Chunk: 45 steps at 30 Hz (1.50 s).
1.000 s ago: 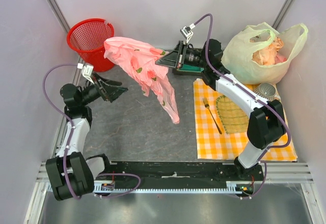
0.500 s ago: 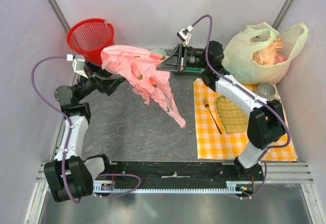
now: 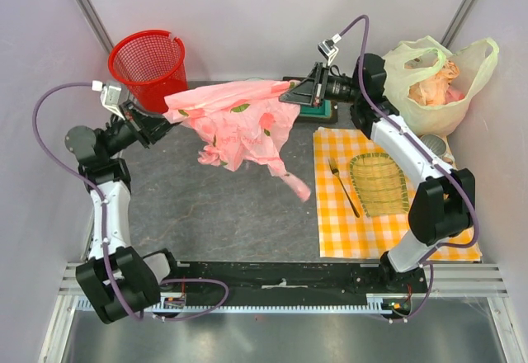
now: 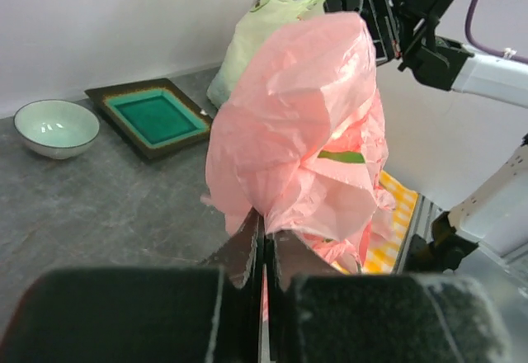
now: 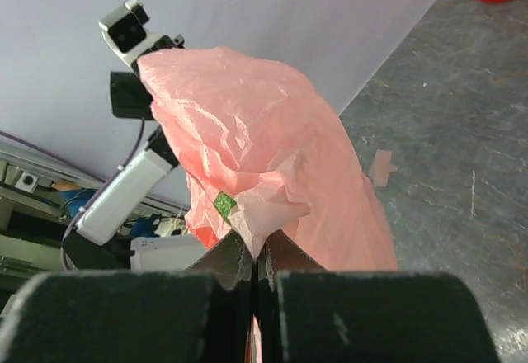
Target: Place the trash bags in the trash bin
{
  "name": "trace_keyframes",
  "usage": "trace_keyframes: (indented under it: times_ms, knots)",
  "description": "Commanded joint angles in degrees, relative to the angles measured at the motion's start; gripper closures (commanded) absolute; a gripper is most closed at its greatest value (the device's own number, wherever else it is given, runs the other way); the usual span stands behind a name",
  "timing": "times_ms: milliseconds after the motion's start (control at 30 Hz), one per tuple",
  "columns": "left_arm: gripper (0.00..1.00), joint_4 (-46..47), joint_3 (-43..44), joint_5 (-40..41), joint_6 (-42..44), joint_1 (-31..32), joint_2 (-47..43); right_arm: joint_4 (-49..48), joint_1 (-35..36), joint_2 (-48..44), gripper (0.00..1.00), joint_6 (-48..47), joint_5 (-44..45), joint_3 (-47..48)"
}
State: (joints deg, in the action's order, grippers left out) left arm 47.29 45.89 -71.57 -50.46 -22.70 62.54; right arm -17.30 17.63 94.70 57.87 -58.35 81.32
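Note:
A crinkly pink trash bag (image 3: 239, 124) hangs stretched between my two arms above the grey table. My left gripper (image 3: 162, 117) is shut on its left edge; the wrist view shows the plastic (image 4: 305, 132) pinched between the closed fingers (image 4: 244, 252). My right gripper (image 3: 290, 95) is shut on the bag's right edge, the film (image 5: 264, 173) caught between its jaws. A loose tail of the bag droops toward the table (image 3: 297, 186). The red mesh trash bin (image 3: 148, 64) stands upright at the back left, just behind my left gripper.
A large pale yellow-green bag (image 3: 429, 82) sits at the back right. A yellow checked cloth (image 3: 330, 214) carries a fork (image 3: 342, 186) and a woven mat (image 3: 379, 186). A dark tray with a green inside (image 4: 153, 117) and a pale green bowl (image 4: 51, 128) lie on the table.
My left gripper has closed on the bag's left edge and pulled leftward. The right gripper has drawn back to the right, so the bag now spreads between them.

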Motion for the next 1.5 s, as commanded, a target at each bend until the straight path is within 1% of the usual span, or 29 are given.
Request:
trace_keyframes:
  times_ms: [0,33,67,100,167,233,267,300,333,367,433,467,533,600,633,667,700,733,767,867,933,967,1067,1200,1233,1300,1400,1433,1467]
  knots:
    - [0.98,-25.5,9.8,-6.9,17.2,-2.9,2.1,8.1,-4.0,-3.1,1.0,-7.3,5.6,1.5]
    - [0.98,-34.8,12.0,-6.1,23.1,-2.8,2.5,8.4,-4.1,-2.7,1.0,-7.2,6.0,1.4]
    - [0.98,-42.2,16.5,-4.9,28.5,-2.4,4.3,8.2,-3.7,-2.4,1.0,-6.1,6.0,1.1]
    - [0.98,-51.5,18.0,-5.0,34.4,-1.9,5.3,7.3,-3.3,-2.1,1.0,-5.5,6.1,0.7]
    - [0.98,-55.8,19.1,-5.1,37.5,-0.2,6.4,7.5,-1.2,-1.5,1.0,-5.0,6.3,-1.0]
    - [0.98,-63.6,18.6,-2.4,40.9,2.4,6.2,7.6,0.9,-0.7,1.0,-4.4,7.1,-3.4]
    - [0.98,-68.0,18.6,2.5,45.7,3.4,6.2,8.2,1.4,-0.4,1.0,-4.6,7.6,-4.1]
    - [0.98,-71.8,18.7,6.4,48.1,4.7,7.1,10.0,2.1,0.1,1.0,-5.5,8.2,-5.5]
    - [0.98,-78.9,18.8,11.1,50.0,6.8,7.7,11.4,2.2,1.4,1.0,-6.6,9.1,-6.1]
    - [0.88,-81.4,18.2,18.0,53.1,7.6,8.6,12.9,2.1,1.9,1.0,-8.0,11.8,-6.6]
    - [0.74,-83.1,15.9,20.9,54.5,7.8,9.7,16.8,2.1,4.6,1.0,-13.3,14.7,-8.0]
    - [0.62,-82.6,12.6,23.8,55.7,7.8,9.5,17.2,2.0,5.8,1.0,-14.1,16.9,-8.5]
    - [0.52,-81.7,8.7,22.8,59.6,8.0,7.7,18.7,2.1,9.8,1.0,-15.6,17.9,-9.7]
    - [0.34,-80.9,3.2,21.0,65.5,8.1,6.4,18.1,2.1,13.0,1.0,-16.0,19.8,-11.1]
    - [0.3,-79.9,2.5,22.7,65.2,8.6,5.7,18.0,2.1,13.9,1.0,-16.7,20.7,-11.4]
    - [0.23,-80.9,3.0,20.4,69.7,8.7,5.3,18.1,2.1,14.6,1.0,-17.7,21.4,-11.8]
    - [0.22,-80.9,2.7,19.7,71.8,9.0,4.7,17.7,2.1,15.9,1.0,-18.4,22.5,-12.0]
    - [0.13,-80.9,2.2,19.8,73.9,10.6,4.0,17.8,2.1,16.4,1.0,-18.9,23.0,-12.0]
    - [0.1,-82.1,1.7,22.2,78.8,12.1,2.7,18.1,2.0,16.8,1.0,-19.4,23.8,-12.0]
    - [0.1,-85.2,0.0,26.0,87.0,18.8,0.8,18.0,1.8,17.5,1.0,-19.6,25.5,-12.1]
    - [0.1,-82.6,-2.8,28.3,87.8,22.0,0.3,17.8,1.8,17.7,1.0,-19.9,25.7,-12.1]
    - [0.09,-82.3,-3.4,29.5,91.5,24.2,0.6,17.7,1.7,17.9,1.0,-19.8,25.7,-12.1]
    - [0.09,-78.0,-5.5,32.9,95.2,29.5,2.4,17.8,1.5,18.2,1.0,-20.0,25.6,-12.2]
    - [0.09,-74.2,-3.9,34.7,95.3,35.3,11.4,17.7,1.5,18.0,1.0,-20.1,25.5,-12.8]
    - [0.09,-72.2,-3.6,35.4,94.8,37.7,12.9,17.8,1.5,17.9,1.0,-20.0,25.4,-12.7]
    - [0.09,-70.8,-3.5,37.5,94.5,40.1,15.4,17.7,1.4,17.7,1.0,-20.2,25.5,-12.5]
    - [0.2,-70.1,-3.1,41.0,95.2,42.6,21.0,17.7,1.0,17.3,1.0,-20.9,25.9,-11.8]
    - [0.37,-70.3,-2.7,42.5,94.9,42.6,22.4,17.7,0.7,17.2,1.0,-21.2,26.0,-11.4]
    - [0.51,-72.2,-2.3,45.9,94.8,42.6,22.6,17.7,0.6,17.1,1.0,-22.2,26.6,-10.9]
